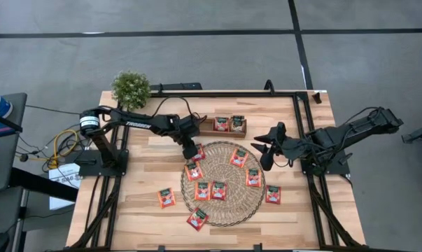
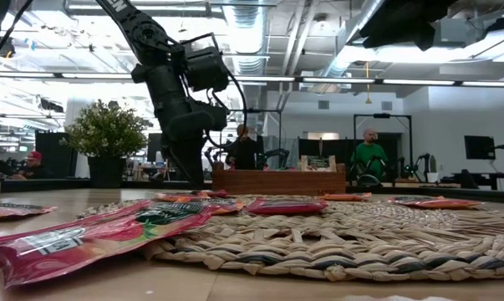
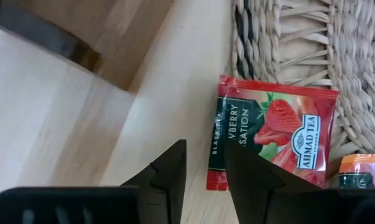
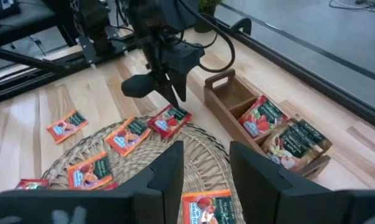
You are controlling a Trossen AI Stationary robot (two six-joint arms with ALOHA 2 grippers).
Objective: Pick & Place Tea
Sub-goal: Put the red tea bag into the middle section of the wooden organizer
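Observation:
Several red-orange tea sachets lie flat on and around a round woven mat (image 1: 231,208); at least three sachets stand in a small wooden tray (image 1: 205,129) at the mat's far side. My left gripper (image 3: 204,180) is open and points steeply down just above the mat's far left rim. Its fingers straddle the edge of a strawberry sachet (image 3: 274,134) that lies half on the mat and half on the table. I see no touch. My right gripper (image 1: 266,162) is open and holds nothing. It hangs higher, over the mat's far right rim.
A potted plant (image 1: 131,87) stands at the table's far left corner. Loose sachets lie on bare wood left (image 1: 166,198), near (image 1: 197,219) and right (image 1: 273,194) of the mat. Black frame rails run along the table's sides. People stand in the room beyond.

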